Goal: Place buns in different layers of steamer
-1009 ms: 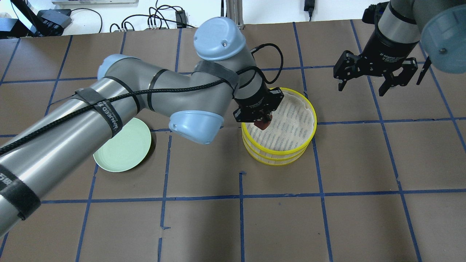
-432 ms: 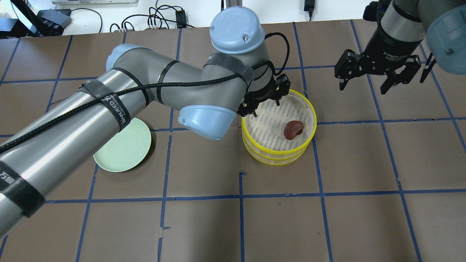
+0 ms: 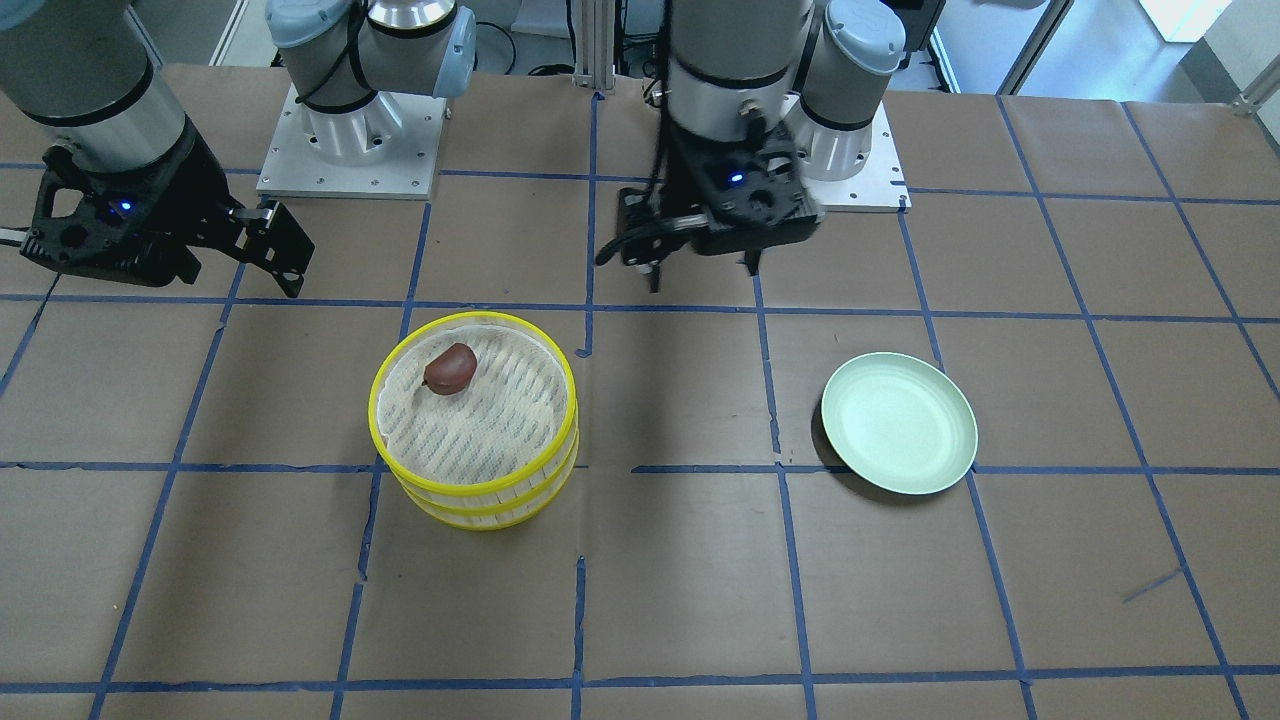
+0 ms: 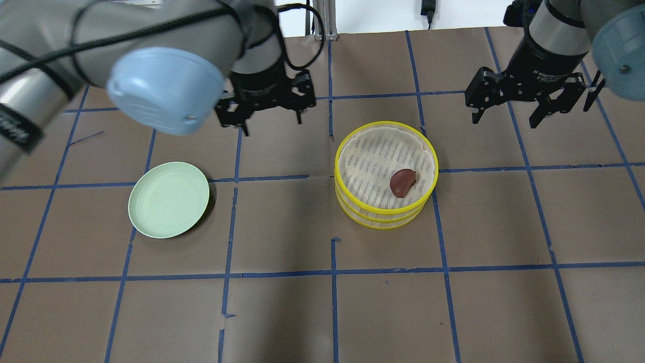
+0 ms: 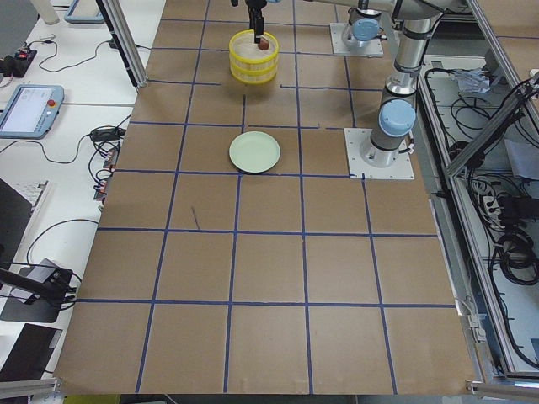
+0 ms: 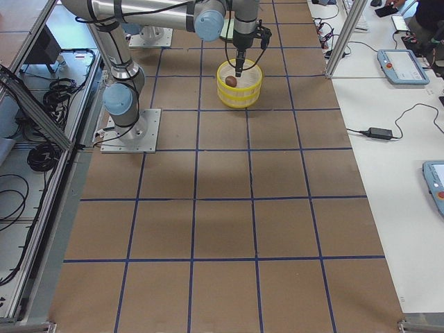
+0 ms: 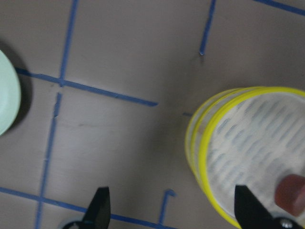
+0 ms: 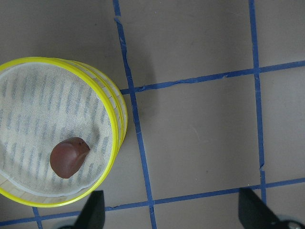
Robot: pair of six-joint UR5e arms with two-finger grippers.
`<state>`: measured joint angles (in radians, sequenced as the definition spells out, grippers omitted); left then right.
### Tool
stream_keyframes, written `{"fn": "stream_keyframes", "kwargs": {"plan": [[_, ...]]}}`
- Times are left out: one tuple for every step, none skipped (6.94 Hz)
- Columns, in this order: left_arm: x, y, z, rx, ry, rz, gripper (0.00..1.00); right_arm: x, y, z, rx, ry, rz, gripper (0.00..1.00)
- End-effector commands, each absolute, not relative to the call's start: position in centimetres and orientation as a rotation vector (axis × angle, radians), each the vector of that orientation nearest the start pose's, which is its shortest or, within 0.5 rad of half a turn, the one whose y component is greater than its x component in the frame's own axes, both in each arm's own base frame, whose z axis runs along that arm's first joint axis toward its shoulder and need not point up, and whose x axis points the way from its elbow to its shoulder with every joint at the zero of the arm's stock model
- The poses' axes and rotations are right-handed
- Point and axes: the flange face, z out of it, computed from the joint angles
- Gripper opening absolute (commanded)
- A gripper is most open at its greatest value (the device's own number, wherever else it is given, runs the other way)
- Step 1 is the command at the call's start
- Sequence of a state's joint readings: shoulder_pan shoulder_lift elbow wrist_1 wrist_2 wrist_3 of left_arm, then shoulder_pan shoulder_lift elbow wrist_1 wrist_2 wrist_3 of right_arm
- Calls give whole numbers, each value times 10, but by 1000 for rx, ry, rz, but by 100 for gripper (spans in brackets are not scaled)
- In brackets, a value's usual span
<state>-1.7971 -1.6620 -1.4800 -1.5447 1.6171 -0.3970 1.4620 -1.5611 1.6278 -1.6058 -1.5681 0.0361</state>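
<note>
Left gripper [image 3: 703, 275] blurred, jaws apart

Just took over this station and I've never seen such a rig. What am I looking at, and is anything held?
Two robot arms stand at a brown table, each ending in a two-finger gripper. Two pictures look down on the table, from behind the robot and from across it; two look along it from its ends; two come from wrist cameras. On the table stand a yellow-rimmed two-tier steamer and a pale green plate. A reddish-brown bun lies in the steamer's top tier; no white bun shows anywhere. The left gripper and the right gripper hang open above the table, holding nothing.
</note>
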Motion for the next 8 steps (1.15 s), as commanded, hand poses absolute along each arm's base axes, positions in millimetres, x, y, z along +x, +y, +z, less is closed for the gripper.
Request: {"fn": "stream_keyframes", "kwargs": {"plan": [[-149, -491, 512, -102, 3086, -4, 100, 78, -504, 459, 224, 3131, 48, 100], [-138, -494, 512, -52, 3084, 1, 100, 78, -504, 459, 219, 3131, 46, 100], [-122, -498, 508, -16, 3088, 19, 100, 79, -504, 459, 233, 3132, 36, 100], [-111, -500, 504, 24, 3090, 34, 100, 79, -505, 459, 236, 3132, 38, 100], [-110, -500, 504, 27, 3088, 30, 100, 78, -505, 459, 222, 3133, 31, 100], [-112, -501, 502, 32, 3085, 41, 100, 78, -506, 459, 219, 3132, 15, 100], [-112, -501, 502, 32, 3087, 41, 100, 78, -507, 459, 207, 3133, 10, 100], [-112, -502, 504, 32, 3087, 32, 100, 78, -506, 460, 171, 3135, 9, 100]]}}
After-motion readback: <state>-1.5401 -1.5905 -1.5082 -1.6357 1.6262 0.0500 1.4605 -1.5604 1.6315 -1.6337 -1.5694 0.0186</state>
